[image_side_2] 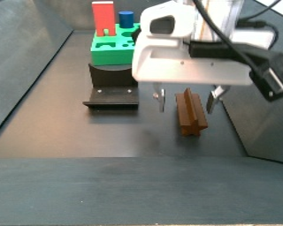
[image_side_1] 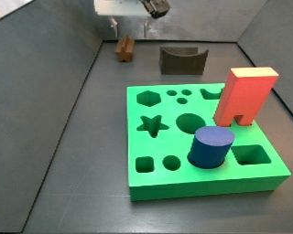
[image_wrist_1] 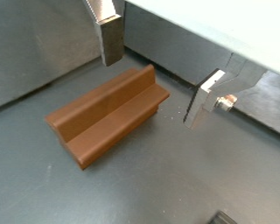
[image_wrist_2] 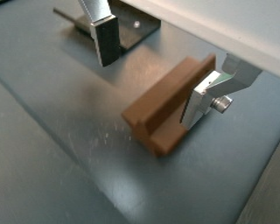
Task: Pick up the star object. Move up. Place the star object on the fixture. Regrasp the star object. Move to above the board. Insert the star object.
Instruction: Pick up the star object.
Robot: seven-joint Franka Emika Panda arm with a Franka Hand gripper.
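The brown ridged star-section prism, the star object (image_side_2: 194, 114), lies flat on the grey floor right of centre in a side view, well apart from the thick bright green board with shaped cut-outs (image_side_1: 198, 142). The silver two-finger gripper (image_side_2: 187, 98) hangs just above it with its jaws spread wide and nothing between them; in both wrist views the fingers (image_wrist_1: 108, 40) straddle the prism without touching. The small dark olive-grey fixture with its U-notch (image_side_1: 179, 60) sits near the back wall.
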